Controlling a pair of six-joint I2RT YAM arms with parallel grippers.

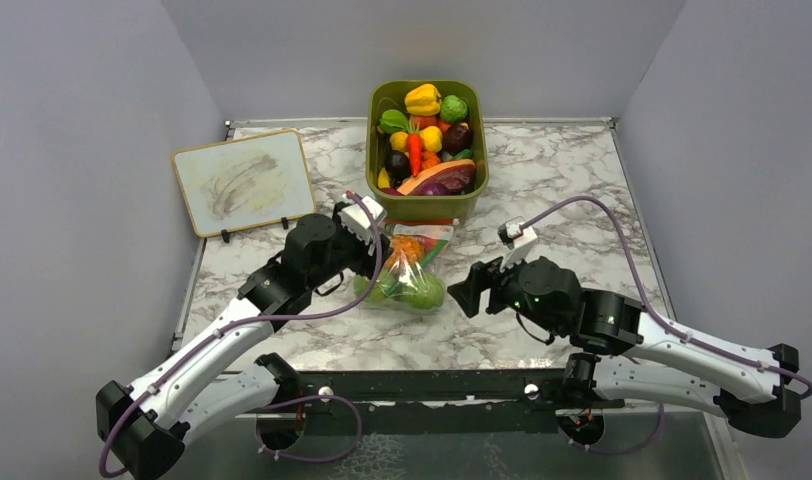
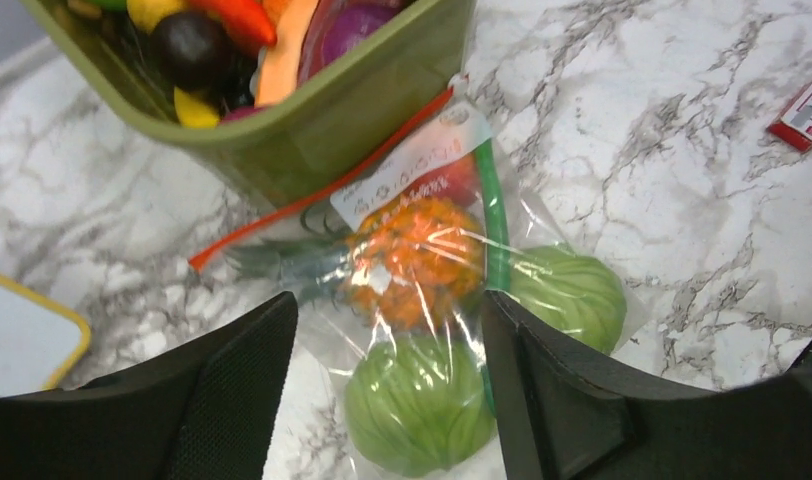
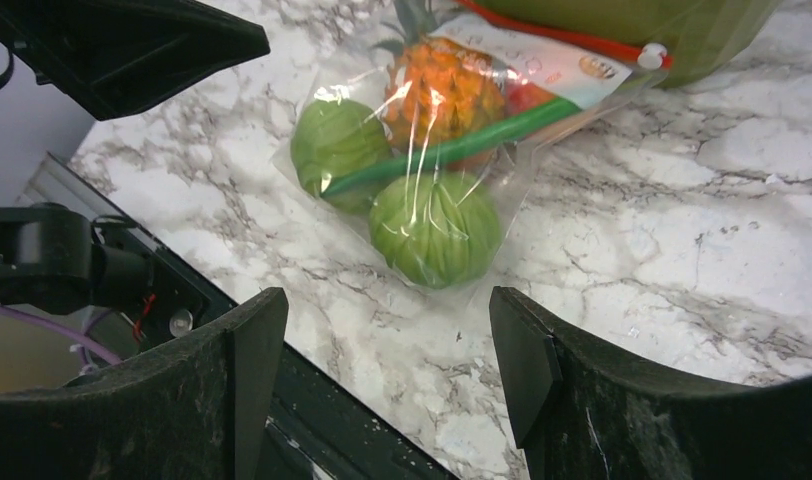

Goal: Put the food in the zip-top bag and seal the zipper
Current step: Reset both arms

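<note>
The clear zip-top bag (image 1: pixel 410 270) lies on the marble table just in front of the green bin. Inside it are two light-green balls (image 2: pixel 417 410) (image 2: pixel 572 295) and an orange bumpy fruit (image 2: pixel 417 260) with a green leafy top. A reddish piece shows under the white label (image 2: pixel 412 165). The orange-red zipper (image 2: pixel 282 215) runs along the bag's mouth against the bin. My left gripper (image 2: pixel 387 325) hangs open over the bag, its fingers either side of the near green ball. My right gripper (image 3: pixel 382 330) is open and empty, short of the bag (image 3: pixel 422 150) on its right.
The olive-green bin (image 1: pixel 427 205) full of toy produce stands at the back centre. A small whiteboard (image 1: pixel 244 180) is propped at the back left. A small red-and-white card (image 2: pixel 807 110) lies on the table. The black front rail (image 3: pixel 282 400) runs below the right gripper.
</note>
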